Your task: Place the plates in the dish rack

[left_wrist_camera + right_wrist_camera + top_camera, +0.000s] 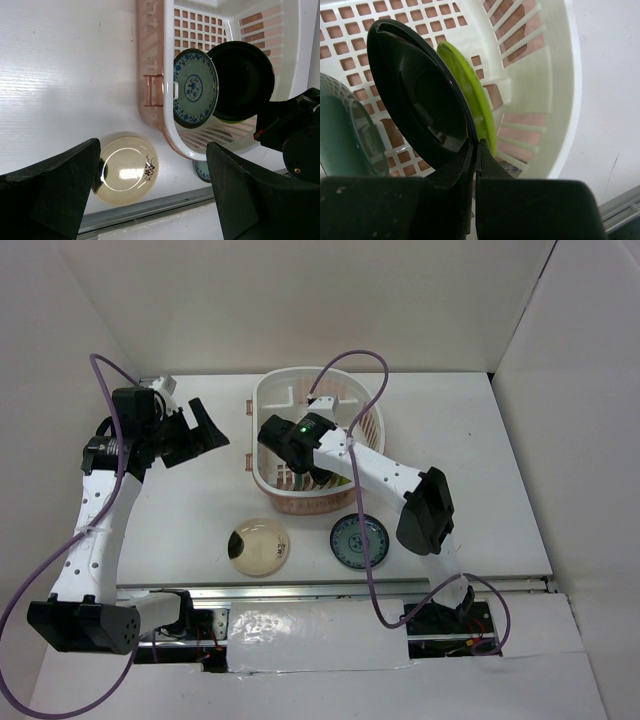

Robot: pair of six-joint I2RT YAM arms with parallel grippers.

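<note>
The right gripper (pixel 474 151) is pinched on the black plate's (pixel 415 90) rim in the rack (pixel 547 85) and the left gripper (pixel 152 167) is wide apart, so a sloppy release could topple that plate against the green plate (pixel 470 92).

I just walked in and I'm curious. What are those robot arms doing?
The robot is putting plates into the basket. Its right claw pinches the rim of the black plate, which stands in the basket between a green plate and a blue plate. A tan plate and a second blue plate wait on the table. The left claw is open, holding nothing.
</note>
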